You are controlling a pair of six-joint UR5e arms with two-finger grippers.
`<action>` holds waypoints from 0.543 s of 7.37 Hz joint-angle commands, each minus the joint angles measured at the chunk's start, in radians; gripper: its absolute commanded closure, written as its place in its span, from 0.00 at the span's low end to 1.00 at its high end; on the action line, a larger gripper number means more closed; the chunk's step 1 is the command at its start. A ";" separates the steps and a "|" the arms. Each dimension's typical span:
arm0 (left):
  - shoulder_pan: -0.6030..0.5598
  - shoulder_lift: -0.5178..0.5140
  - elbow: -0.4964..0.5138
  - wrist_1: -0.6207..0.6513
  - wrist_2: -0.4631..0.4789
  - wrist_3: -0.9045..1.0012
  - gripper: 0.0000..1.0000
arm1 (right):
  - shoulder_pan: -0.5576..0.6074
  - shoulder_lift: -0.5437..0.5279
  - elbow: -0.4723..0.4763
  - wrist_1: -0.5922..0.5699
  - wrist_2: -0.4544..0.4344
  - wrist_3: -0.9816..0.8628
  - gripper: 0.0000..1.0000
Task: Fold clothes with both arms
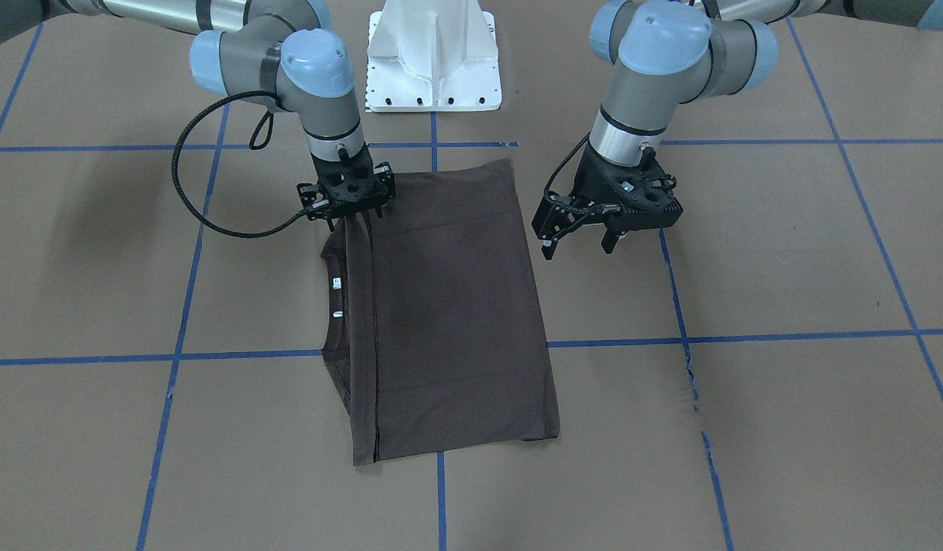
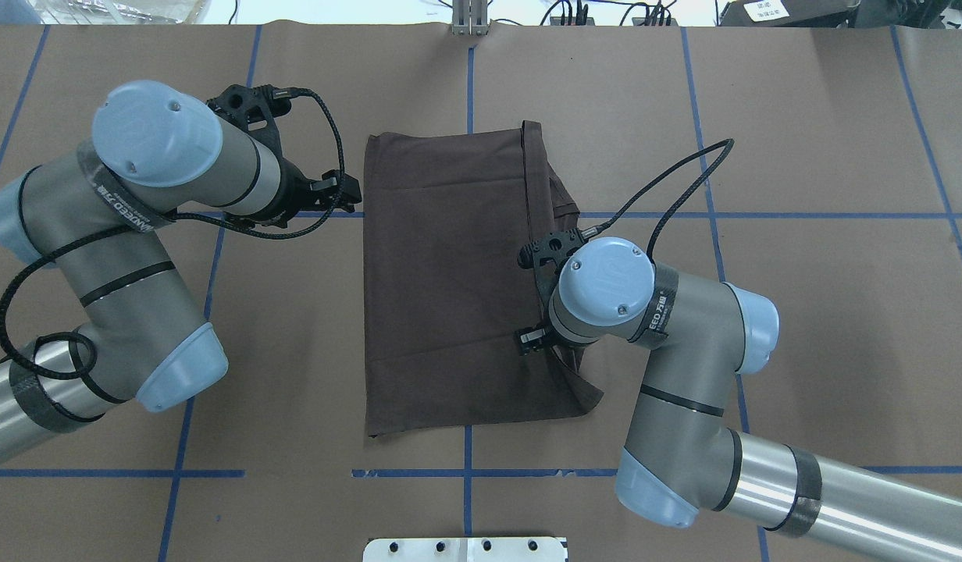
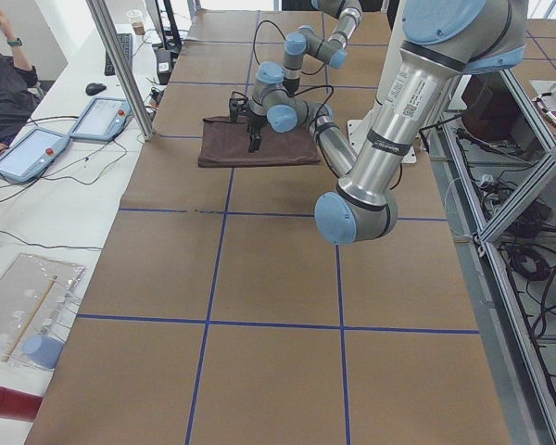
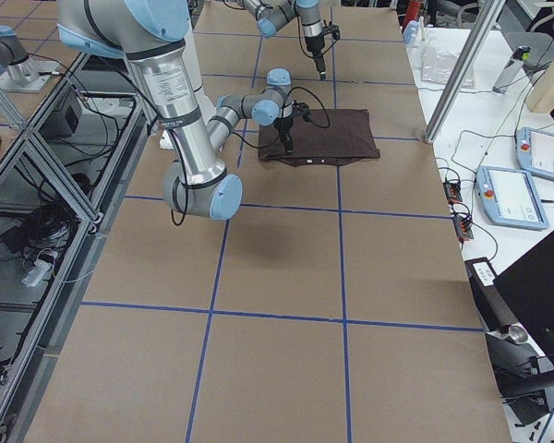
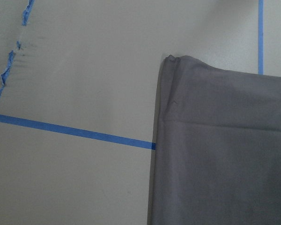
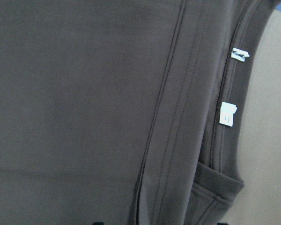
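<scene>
The dark brown T-shirt (image 1: 456,306) lies folded into a long rectangle on the brown table (image 1: 785,252). It also shows in the overhead view (image 2: 442,297). Its collar with small white labels (image 1: 336,284) sticks out on one long side, and the labels (image 6: 228,114) also show in the right wrist view. My right gripper (image 1: 355,220) hangs low over the folded edge near the collar, its fingers apart. In the overhead view it is mostly hidden under its wrist. My left gripper (image 1: 579,246) is open and empty, beside the opposite long edge (image 5: 154,154), off the cloth (image 2: 348,195).
The white mounting pedestal (image 1: 433,61) stands at the robot's side of the table. Blue tape lines (image 1: 747,337) mark a grid. Operator pendants (image 3: 28,153) and a person (image 3: 0,93) are off the far side. A torn tape strip (image 5: 9,65) lies near the left gripper.
</scene>
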 commanded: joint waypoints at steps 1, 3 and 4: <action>0.000 0.001 0.002 0.000 0.000 0.000 0.00 | -0.024 0.003 -0.009 0.004 -0.014 -0.004 0.48; 0.000 -0.001 0.002 0.000 0.000 0.000 0.00 | -0.027 0.003 -0.010 0.005 -0.013 -0.007 0.69; 0.000 -0.001 0.002 0.000 0.000 0.000 0.00 | -0.027 0.003 -0.010 0.004 -0.014 -0.007 0.76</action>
